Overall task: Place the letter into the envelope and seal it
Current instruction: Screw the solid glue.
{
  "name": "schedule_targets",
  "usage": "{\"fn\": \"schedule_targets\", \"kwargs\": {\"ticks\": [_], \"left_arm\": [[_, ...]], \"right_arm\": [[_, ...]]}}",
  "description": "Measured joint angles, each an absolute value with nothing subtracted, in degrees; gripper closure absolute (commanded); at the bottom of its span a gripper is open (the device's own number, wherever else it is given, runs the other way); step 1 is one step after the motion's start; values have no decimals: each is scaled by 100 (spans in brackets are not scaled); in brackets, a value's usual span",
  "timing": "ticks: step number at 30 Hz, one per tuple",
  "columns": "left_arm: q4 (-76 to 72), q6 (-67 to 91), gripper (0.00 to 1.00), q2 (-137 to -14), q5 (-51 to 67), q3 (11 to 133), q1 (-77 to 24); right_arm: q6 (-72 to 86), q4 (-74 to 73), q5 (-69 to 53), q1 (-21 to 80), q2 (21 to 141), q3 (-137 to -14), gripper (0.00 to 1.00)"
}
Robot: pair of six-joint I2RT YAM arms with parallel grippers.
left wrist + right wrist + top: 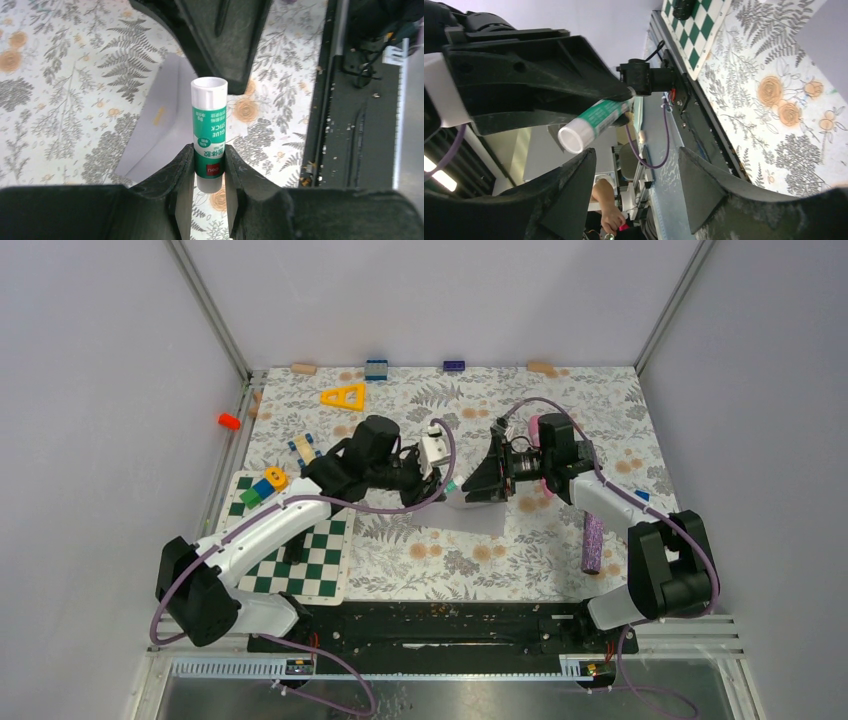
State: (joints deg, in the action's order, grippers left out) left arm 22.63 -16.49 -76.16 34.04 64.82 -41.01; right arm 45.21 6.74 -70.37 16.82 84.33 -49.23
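Observation:
My left gripper (443, 487) (210, 162) is shut on a green and white glue stick (210, 132), holding it above the table, white end pointing away from the wrist. The grey envelope (160, 120) lies flat on the floral cloth just below and left of the stick; it also shows in the top view (472, 517). My right gripper (478, 486) (636, 172) is open and empty, its jaws facing the glue stick's white end (574, 136) from close by. One right finger (220, 40) hangs over the stick. The tan letter is not in view.
A green chessboard mat (290, 552) with coloured blocks (262, 487) lies at left. A yellow triangle (343, 396) sits at the back, a purple rod (592, 543) at right, an orange piece (229, 421) outside the left rail. The black base rail (440, 625) runs along the near edge.

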Motion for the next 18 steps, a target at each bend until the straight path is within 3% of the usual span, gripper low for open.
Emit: {"fn": "schedule_targets", "kwargs": {"ticks": [9,18], "left_arm": [[2357,-1844,100,-7754,2711,6469,-4239],[2517,-2025,100,-7850,2497,6464,-4359]], "right_arm": [[5024,1302,-7321,1680,8438,-4884,38],[4392,318,-7116,1643,8543,-5105,43]]}}
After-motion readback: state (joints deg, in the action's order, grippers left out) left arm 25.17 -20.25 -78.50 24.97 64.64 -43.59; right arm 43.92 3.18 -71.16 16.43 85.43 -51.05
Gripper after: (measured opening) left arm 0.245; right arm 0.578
